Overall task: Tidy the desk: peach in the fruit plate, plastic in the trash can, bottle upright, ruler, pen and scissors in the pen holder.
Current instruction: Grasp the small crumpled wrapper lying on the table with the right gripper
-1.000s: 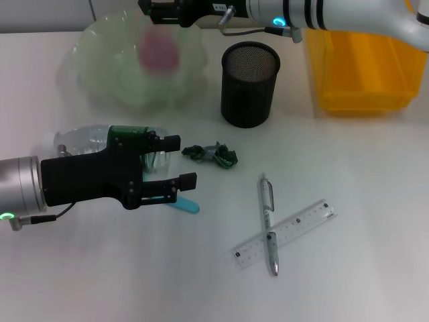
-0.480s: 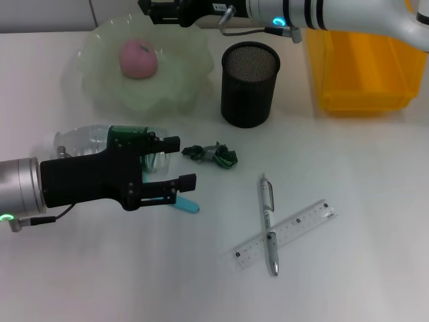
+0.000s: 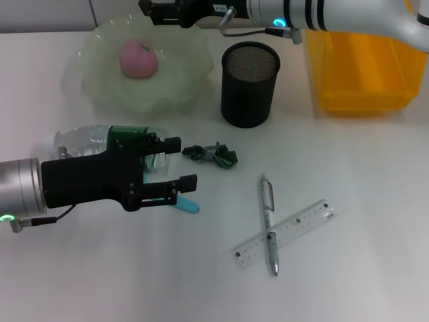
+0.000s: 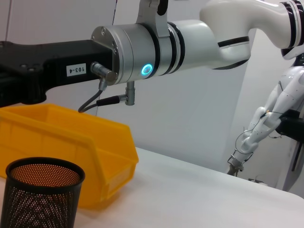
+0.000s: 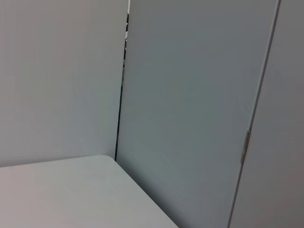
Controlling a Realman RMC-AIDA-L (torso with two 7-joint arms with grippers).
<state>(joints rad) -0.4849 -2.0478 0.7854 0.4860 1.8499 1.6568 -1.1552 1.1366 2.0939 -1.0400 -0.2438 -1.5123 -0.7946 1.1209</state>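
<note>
With the peach (image 3: 138, 58) already sitting in the fruit plate (image 3: 184, 94), the step in hand looks to be the fallen bottle (image 3: 87, 139), which lies on its side just behind and beneath the left gripper (image 3: 179, 162). That gripper hovers with its two fingers parted and nothing between them; the teal scissors (image 3: 181, 203) poke out under its lower finger, and the crumpled plastic (image 3: 213, 155) lies just ahead of its tips. To do this well, it probably should drop back over the bottle's body, close across the middle, then tip it up gently so it does not roll. The right gripper (image 3: 161, 9) hangs beyond the plate; its fingers are parted. Pen (image 3: 268, 223), ruler (image 3: 305, 225) and pen holder (image 3: 249, 84) wait farther off.
</note>
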